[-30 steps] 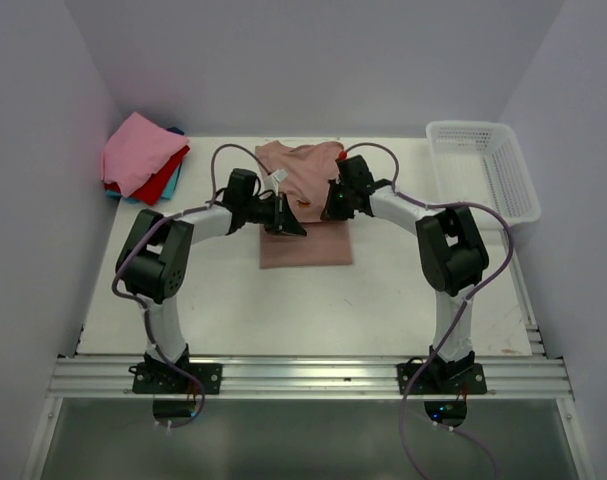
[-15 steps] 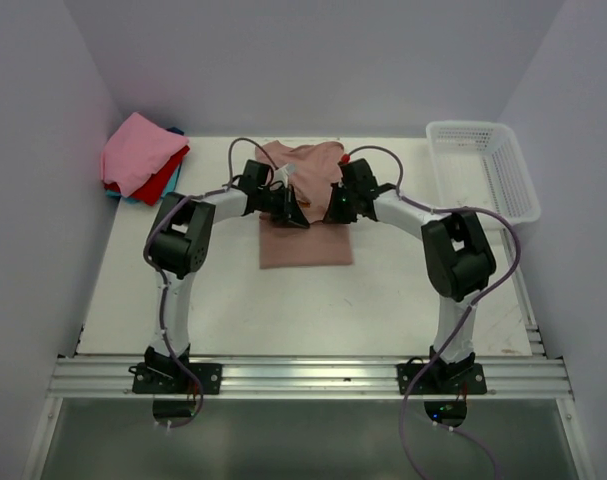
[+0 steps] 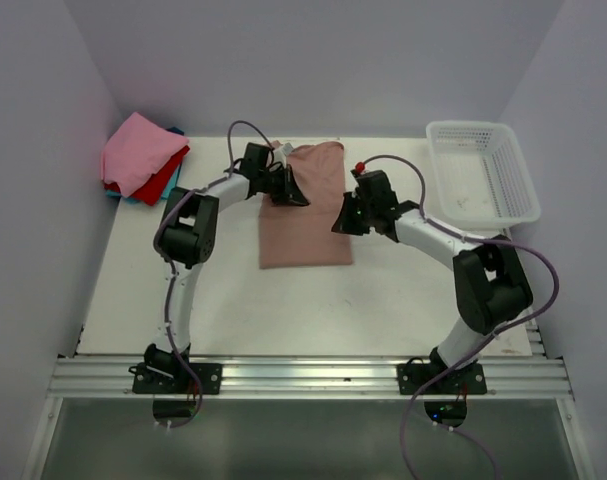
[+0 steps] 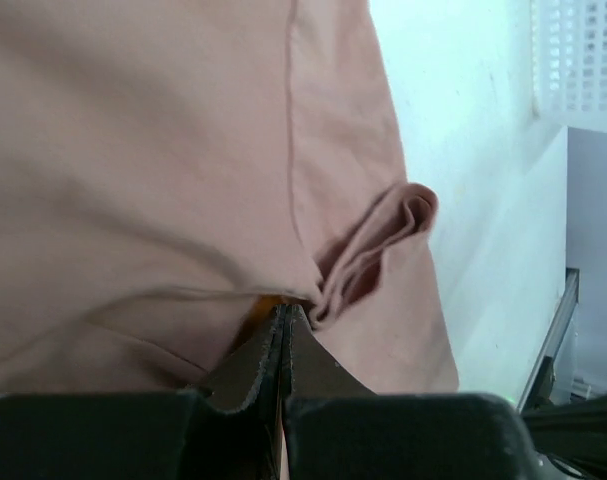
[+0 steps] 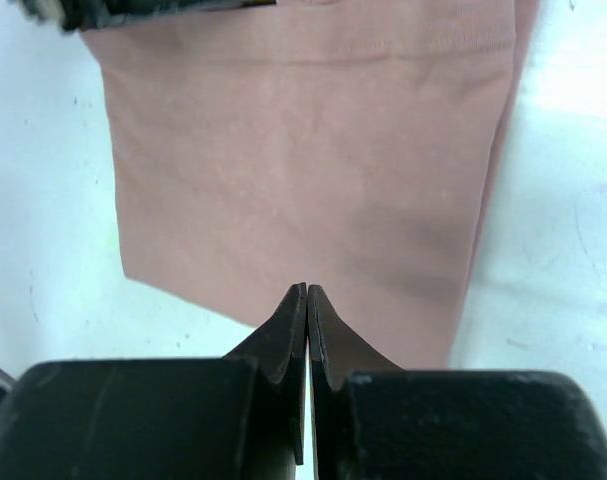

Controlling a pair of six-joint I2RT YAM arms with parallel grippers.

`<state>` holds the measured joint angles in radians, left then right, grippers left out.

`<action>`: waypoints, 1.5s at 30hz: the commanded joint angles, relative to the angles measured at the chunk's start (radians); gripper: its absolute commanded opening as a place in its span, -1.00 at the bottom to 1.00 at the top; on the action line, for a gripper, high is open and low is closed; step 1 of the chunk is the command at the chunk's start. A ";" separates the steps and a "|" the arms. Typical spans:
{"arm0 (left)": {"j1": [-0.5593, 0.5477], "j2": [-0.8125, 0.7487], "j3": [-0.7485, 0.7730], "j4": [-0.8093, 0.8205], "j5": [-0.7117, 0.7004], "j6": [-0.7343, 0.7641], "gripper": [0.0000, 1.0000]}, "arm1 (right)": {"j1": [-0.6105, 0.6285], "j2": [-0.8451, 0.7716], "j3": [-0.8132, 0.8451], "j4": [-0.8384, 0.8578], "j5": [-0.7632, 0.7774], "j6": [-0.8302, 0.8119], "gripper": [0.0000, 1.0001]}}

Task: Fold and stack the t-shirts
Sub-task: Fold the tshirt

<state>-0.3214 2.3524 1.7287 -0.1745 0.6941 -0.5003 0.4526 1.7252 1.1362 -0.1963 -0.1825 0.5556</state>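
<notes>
My left gripper (image 4: 284, 312) was fully shut, its tips down on the dusty-pink cotton t-shirt (image 3: 305, 235) about halfway along. A crease ran right into the tips, so I couldn't tell whether a nip of fabric was caught or whether they were only pressing. Just beside them a small rolled pucker of cloth (image 4: 378, 245) stood up. I judged the closed fingers were there as a blunt tool, to pin or flatten that spot rather than to lift it.

My right gripper (image 5: 306, 292) was also shut and held nothing. It sat at the shirt's right edge about halfway along, with the smooth panel spread out beyond it. I couldn't tell whether it was touching the cloth. With the jaws shut it could sweep or steady the edge without snagging.

The shirt lay flat in the middle of the white table (image 3: 283, 310), already narrowed into a long rectangle running away from the arm bases. I judged a crosswise fold was still owed before stacking.

Well apart, in the far left corner, the pile of folded bright pink, red and blue shirts (image 3: 140, 157) waited as the likely destination. The white plastic lattice basket (image 3: 467, 127) stood in the far right corner.
</notes>
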 commanded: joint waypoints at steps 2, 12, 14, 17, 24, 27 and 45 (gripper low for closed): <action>0.047 0.044 0.089 -0.030 -0.030 0.008 -1.00 | 0.005 -0.162 -0.094 0.032 0.009 -0.025 -1.00; 0.051 -0.591 -0.504 0.106 -0.313 -0.030 -0.01 | 0.003 -0.291 -0.248 -0.028 0.098 -0.059 -0.81; 0.051 -0.687 -0.643 0.092 -0.324 -0.037 0.21 | 0.005 -0.273 -0.260 -0.020 0.095 -0.056 -0.31; 0.054 -0.804 -0.806 0.095 -0.343 -0.046 0.41 | 0.003 -0.265 -0.274 0.001 0.097 -0.054 0.09; 0.058 -0.874 -1.032 0.254 -0.210 -0.099 0.48 | 0.004 -0.205 -0.271 0.031 0.090 -0.049 0.18; 0.061 -0.843 -1.103 0.334 -0.164 -0.127 0.48 | 0.001 -0.174 -0.270 0.047 0.087 -0.048 0.19; 0.084 -0.604 -1.225 0.578 -0.050 -0.190 0.31 | 0.001 -0.079 -0.294 0.118 0.064 -0.011 -0.14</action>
<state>-0.2440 1.6764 0.5514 0.4229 0.6971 -0.7029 0.4534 1.6321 0.8551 -0.1322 -0.1040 0.5316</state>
